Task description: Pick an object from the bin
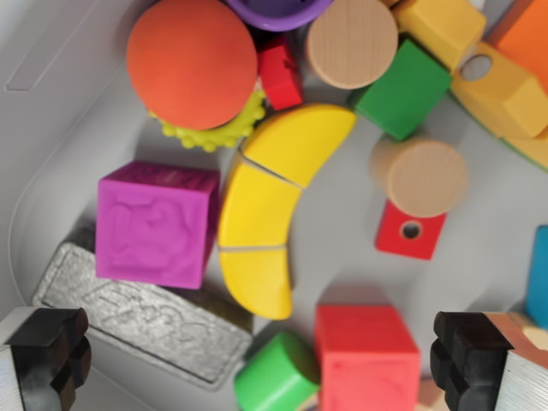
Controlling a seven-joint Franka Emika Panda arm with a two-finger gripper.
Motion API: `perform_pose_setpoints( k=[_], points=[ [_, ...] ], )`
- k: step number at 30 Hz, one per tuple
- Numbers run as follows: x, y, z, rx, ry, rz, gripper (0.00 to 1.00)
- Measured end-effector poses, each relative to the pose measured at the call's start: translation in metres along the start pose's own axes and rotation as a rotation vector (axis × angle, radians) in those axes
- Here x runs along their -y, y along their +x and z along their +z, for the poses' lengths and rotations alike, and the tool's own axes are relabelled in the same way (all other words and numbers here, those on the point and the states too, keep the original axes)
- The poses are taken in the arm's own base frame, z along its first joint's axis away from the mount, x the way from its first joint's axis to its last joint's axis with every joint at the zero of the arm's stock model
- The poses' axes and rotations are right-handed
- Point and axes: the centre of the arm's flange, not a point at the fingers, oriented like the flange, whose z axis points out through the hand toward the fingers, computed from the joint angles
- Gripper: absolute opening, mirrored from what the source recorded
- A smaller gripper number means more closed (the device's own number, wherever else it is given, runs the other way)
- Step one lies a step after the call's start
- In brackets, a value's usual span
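Note:
I look straight down into a grey bin [77,103] full of toys. A yellow wooden banana [261,210] in three segments lies in the middle. Left of it sits a magenta cube [154,224] on a silver embossed bar [145,317]. A red cube [366,358] and a green cylinder [276,372] lie at the bottom. My gripper [261,364] is open, its black fingertips [53,351] at the bottom corners, above the green cylinder and red cube, holding nothing.
An orange ball [193,62] rests on a yellow-green spiky ring [214,133] at the top. Wooden cylinders [351,41], a green block [404,88], small red blocks [411,231], yellow blocks [505,90] and a blue piece [538,278] crowd the right side.

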Motion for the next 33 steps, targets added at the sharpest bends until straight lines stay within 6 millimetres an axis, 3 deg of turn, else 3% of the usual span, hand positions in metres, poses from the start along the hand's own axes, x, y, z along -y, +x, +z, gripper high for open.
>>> perform_pose_setpoints(
  k=[19,33],
  points=[
    [0.007,-0.045,0.061,0.003,-0.010,0.288,1.00],
    [0.006,-0.045,0.115,0.001,-0.010,0.300,1.00]
  ],
)
